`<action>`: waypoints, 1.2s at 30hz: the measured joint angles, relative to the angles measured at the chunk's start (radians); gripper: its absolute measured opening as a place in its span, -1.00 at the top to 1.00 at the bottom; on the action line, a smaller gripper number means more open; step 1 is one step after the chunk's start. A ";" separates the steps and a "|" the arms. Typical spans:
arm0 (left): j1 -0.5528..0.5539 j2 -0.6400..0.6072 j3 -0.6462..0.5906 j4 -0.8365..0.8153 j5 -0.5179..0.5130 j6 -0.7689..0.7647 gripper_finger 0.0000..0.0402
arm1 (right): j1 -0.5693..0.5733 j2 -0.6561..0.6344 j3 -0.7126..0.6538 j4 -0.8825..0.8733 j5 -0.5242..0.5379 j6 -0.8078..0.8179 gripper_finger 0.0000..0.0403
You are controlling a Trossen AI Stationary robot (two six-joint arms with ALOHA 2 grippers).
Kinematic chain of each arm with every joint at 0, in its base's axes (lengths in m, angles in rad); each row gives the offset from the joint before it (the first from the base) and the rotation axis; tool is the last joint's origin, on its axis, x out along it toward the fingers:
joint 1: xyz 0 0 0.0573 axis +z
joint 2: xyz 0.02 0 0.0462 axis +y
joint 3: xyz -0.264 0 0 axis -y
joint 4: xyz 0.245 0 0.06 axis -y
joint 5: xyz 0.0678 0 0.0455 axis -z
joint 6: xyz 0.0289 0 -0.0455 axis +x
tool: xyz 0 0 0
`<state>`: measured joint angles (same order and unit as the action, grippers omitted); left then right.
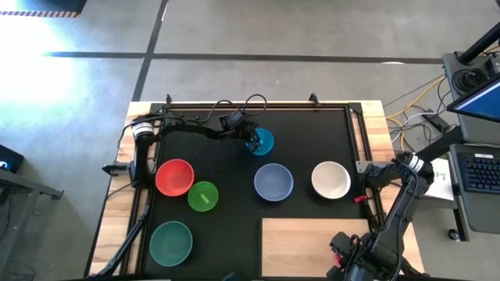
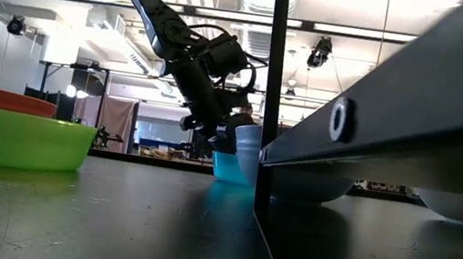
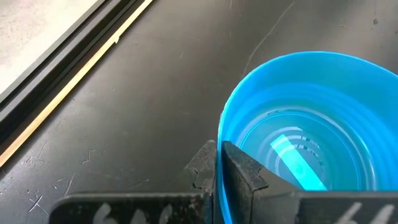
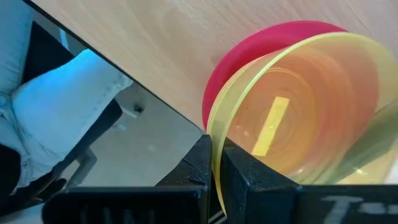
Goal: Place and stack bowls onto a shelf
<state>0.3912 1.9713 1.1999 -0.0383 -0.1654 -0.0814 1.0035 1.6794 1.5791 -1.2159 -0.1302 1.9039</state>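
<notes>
At the near edge of the table we see the right gripper (image 4: pixel 214 163), its two dark fingers pinched onto the thin rim of a translucent yellow bowl (image 4: pixel 298 112). That bowl is smooth moulded plastic, round, with faint concentric rings in its base, and it sits tilted over a smaller-looking magenta bowl (image 4: pixel 249 56) just behind it. Both lie over the shelf (image 1: pixel 312 242), a flat rectangular board of pale wood with a fine grain. Beside the gripper, off the table's edge, a person's light trouser leg shows.

Beyond the shelf the black mat (image 1: pixel 226 226) spreads out, matte and finely scratched. On it we see a teal-green bowl (image 1: pixel 171 242), then a light green bowl (image 1: pixel 203 196) touching or nearly touching a glossy red bowl (image 1: pixel 174 177), a periwinkle bowl (image 1: pixel 273 182) and a white bowl (image 1: pixel 330 179), all round and upright.

Farther still, the left gripper (image 3: pixel 217 163) is clamped on the wall of a blue bowl (image 3: pixel 305 124), one finger inside the rim and one outside. The bowl is shiny, slightly see-through plastic with ringed steps in its floor. In the low view its far side looks lifted off the mat, though we cannot tell for sure.
</notes>
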 joint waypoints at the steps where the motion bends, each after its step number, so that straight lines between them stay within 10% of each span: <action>1: 0.000 0.000 0.000 0.001 0.000 0.000 1.00 | 0.000 -0.001 0.000 0.002 0.000 0.008 0.92; 22: 0.000 0.000 0.000 -0.004 0.048 -0.007 1.00 | 0.000 -0.010 0.052 -0.002 -0.037 -0.040 0.27; 36: 0.000 0.000 0.000 -0.030 0.081 -0.007 1.00 | -0.001 -0.003 0.145 -0.067 0.123 -0.123 0.41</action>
<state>0.3912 1.9709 1.1999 -0.0687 -0.0845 -0.0887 1.0025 1.6761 1.7241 -1.2828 -0.0071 1.7813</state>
